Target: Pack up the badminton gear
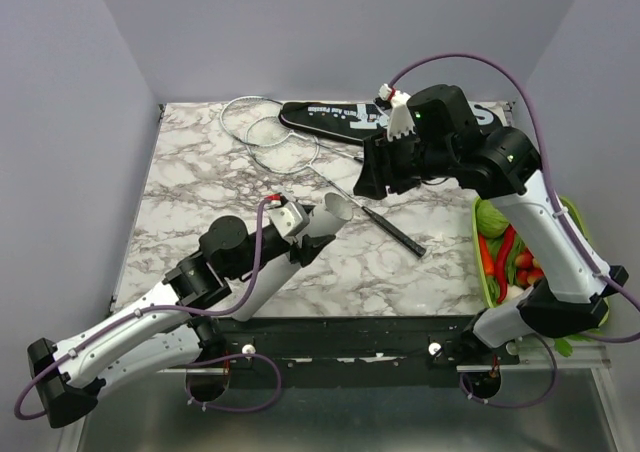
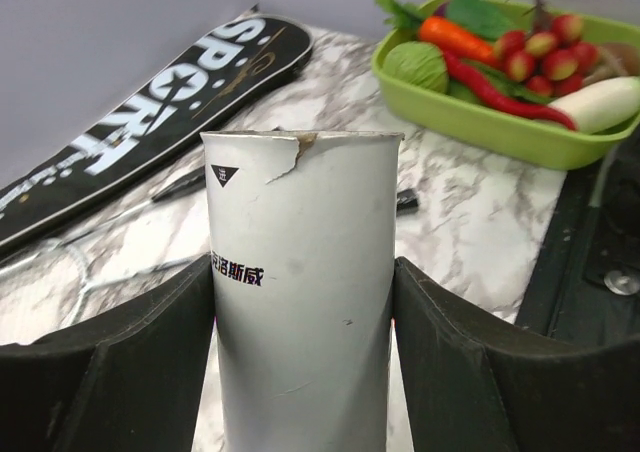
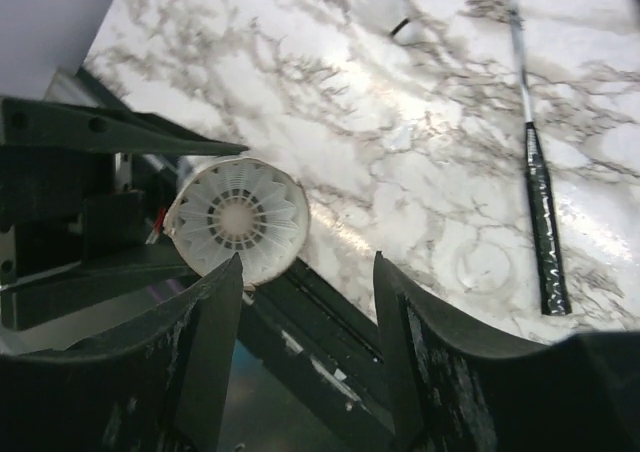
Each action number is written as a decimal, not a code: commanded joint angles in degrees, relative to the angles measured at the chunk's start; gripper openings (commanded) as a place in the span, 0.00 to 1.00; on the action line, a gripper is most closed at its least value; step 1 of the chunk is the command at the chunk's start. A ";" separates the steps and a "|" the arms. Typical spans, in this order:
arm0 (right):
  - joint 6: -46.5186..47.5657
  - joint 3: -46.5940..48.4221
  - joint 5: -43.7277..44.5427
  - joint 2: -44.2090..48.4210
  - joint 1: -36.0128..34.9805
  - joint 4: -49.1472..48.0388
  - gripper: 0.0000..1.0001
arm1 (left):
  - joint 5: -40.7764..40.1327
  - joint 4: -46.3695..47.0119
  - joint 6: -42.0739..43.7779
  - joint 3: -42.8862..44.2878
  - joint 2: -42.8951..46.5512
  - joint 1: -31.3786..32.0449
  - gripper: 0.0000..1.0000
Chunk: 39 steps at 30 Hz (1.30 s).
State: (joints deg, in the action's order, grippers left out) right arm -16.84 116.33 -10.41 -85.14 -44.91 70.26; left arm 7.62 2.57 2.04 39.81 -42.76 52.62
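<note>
Firmly clamped on a smooth white cardboard tube, rim torn: left gripper. Parted and empty: right gripper, a ribbed round shuttlecock just past its fingertips. Ahead of the left gripper, thin-shafted rackets and glossy black bag on marble table.

Marble-patterned table, white with grey veining, glossy in places. Plain grey walls at back and both sides. Black rail along near edge. Green plastic tray at right side of table, towards the near end, heaped with produce: pale green cabbage at one corner, carrot just behind it, long red chili lying across the middle, cluster of small red fruits, white radish at the near end, dark leaves on top.
</note>
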 commanded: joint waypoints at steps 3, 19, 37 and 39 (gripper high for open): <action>-5.04 -1.37 17.68 -5.11 0.17 -3.45 0.66 | -16.63 -8.27 5.33 -0.79 2.51 -0.15 0.00; -10.85 -8.14 7.81 -29.09 0.34 -28.58 0.66 | -44.96 -11.97 7.62 -1.49 10.77 -0.24 0.00; -13.48 5.66 7.95 -50.73 -0.62 -39.41 0.73 | -45.59 -17.86 3.32 -0.61 14.99 -0.15 0.00; -13.31 6.62 8.74 -51.43 -1.15 -39.76 0.72 | -45.24 -18.39 3.32 -0.53 15.08 -0.24 0.00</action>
State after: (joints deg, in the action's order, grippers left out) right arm -29.52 119.94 -4.16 -134.72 -44.95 34.13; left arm -36.45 -11.46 7.31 38.68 -28.14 52.58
